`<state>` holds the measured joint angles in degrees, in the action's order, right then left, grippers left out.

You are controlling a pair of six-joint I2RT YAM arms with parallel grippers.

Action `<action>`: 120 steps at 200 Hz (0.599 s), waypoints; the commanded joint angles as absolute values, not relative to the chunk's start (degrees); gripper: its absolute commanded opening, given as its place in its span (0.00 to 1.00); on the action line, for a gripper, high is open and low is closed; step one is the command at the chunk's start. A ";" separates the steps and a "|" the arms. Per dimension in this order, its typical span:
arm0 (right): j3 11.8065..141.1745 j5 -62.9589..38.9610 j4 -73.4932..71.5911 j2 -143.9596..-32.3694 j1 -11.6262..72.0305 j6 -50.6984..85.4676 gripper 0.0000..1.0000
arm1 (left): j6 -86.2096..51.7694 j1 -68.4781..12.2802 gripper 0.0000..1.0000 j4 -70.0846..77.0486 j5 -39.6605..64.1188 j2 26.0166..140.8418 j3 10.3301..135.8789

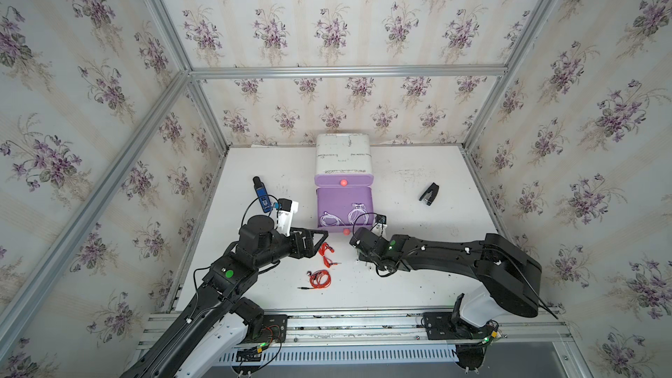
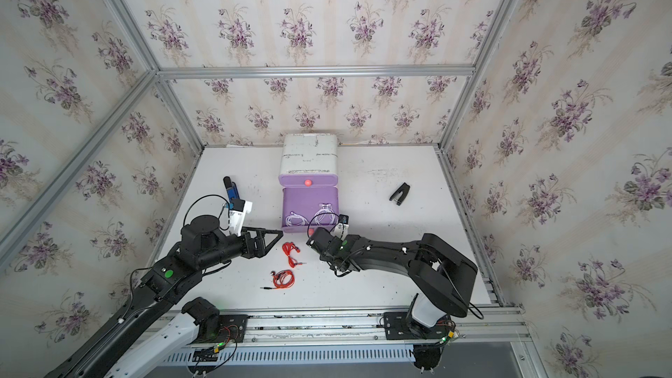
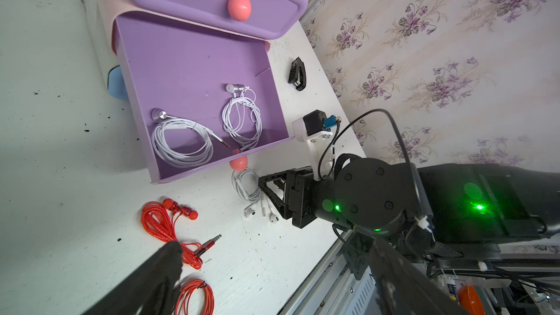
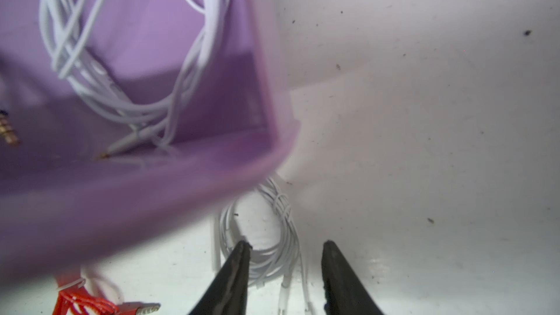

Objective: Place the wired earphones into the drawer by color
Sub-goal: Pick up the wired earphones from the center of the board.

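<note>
The lower purple drawer (image 1: 342, 198) is pulled out, and two white wired earphones (image 3: 181, 143) (image 3: 242, 116) lie coiled in it. Another white set (image 3: 247, 186) (image 4: 278, 222) lies on the table just in front of the drawer. My right gripper (image 4: 286, 246) is low over this set, jaws apart with part of the coil between them. Two red sets (image 1: 326, 254) (image 1: 320, 280) lie nearer the front. My left gripper (image 3: 275, 246) (image 1: 322, 243) stands wide open. One of its fingers (image 3: 169, 256) is over the cord of the nearer red set (image 3: 157, 222), and nothing is held.
The white cabinet (image 1: 342, 156) stands at the back, its upper purple drawer (image 1: 358, 180) shut. A blue-and-black gadget (image 1: 262, 194) lies left of it. A small black object (image 1: 430, 193) lies to the right. The metal rail (image 1: 363, 318) runs along the table's front edge.
</note>
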<state>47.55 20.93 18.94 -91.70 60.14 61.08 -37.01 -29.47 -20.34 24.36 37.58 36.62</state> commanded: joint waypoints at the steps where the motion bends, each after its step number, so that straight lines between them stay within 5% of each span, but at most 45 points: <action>1: 48.40 18.59 19.16 -93.00 60.05 59.29 0.41 | -36.12 -29.44 0.98 -20.48 23.75 37.44 36.47; 120: 48.72 15.15 19.56 -95.76 60.03 58.36 0.26 | -35.94 -29.46 0.99 -21.77 22.37 36.92 36.91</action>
